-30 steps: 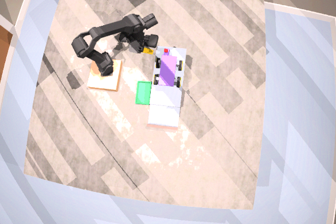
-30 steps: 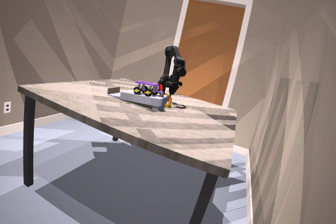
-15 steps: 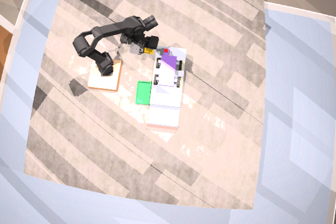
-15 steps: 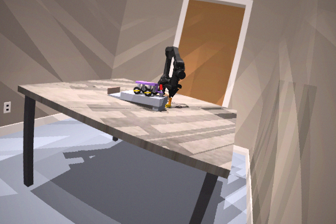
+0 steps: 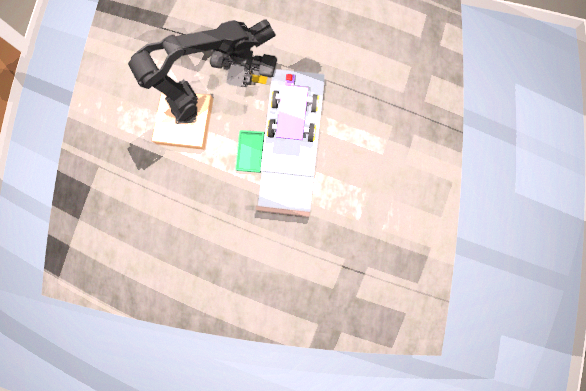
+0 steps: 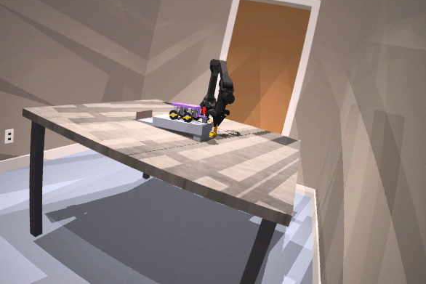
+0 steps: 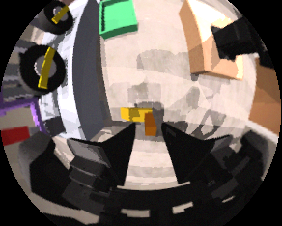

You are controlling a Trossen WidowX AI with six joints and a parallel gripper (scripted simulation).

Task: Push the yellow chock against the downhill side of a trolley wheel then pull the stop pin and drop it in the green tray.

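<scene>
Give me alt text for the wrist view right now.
The half-open gripper hovers over the yellow chock with its orange handle between the fingertips, not gripped. The ramp with the trolley's wheels lies left, the green tray ahead.

A wooden table (image 6: 232,175) stands before an orange door (image 6: 269,62).
</scene>
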